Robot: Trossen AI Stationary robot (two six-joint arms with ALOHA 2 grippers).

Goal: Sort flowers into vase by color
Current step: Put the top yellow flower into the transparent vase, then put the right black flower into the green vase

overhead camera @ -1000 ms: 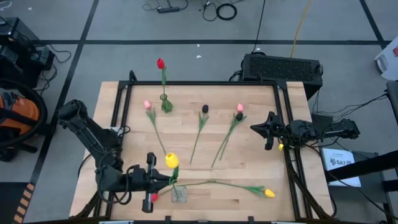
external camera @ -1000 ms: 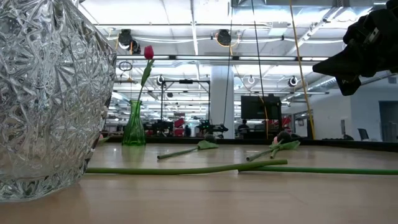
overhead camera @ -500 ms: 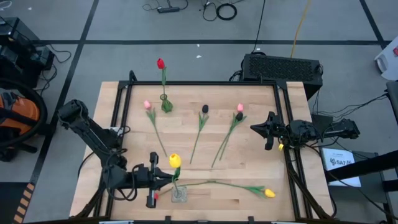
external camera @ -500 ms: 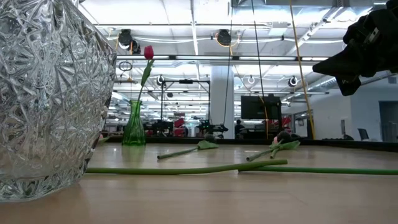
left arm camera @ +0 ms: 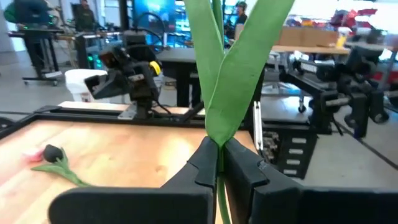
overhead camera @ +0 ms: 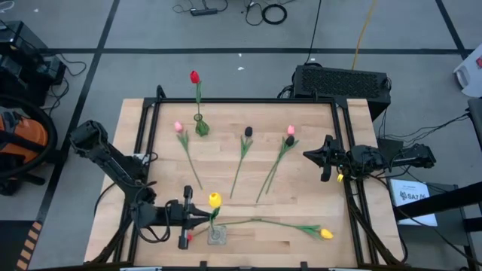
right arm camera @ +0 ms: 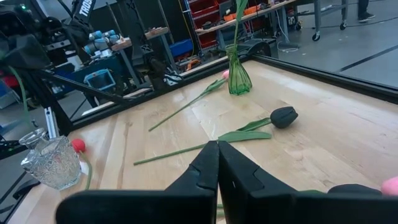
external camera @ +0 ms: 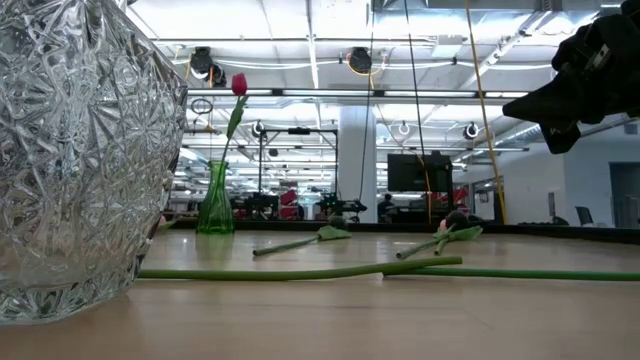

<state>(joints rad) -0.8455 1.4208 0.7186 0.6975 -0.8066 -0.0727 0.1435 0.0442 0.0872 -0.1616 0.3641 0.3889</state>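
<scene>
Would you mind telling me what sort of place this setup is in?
Probably a robotics lab or workshop. Cables lie on the taped concrete floor, red parts bins sit on shelving, and long rows of ceiling lights run over more workbenches.

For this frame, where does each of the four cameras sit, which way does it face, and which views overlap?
High view: overhead, looking straight down on the table; shows both arms, left gripper holding the yellow tulip over the crystal vase.
Low view: tabletop height beside the crystal vase, facing across to the green vase; a dark gripper at upper right.
Left wrist view: behind its fingers, shut on the tulip's stem, facing the right arm.
Right wrist view: behind its shut right gripper, facing the table.
Shared: low and right wrist both show both vases.
</scene>
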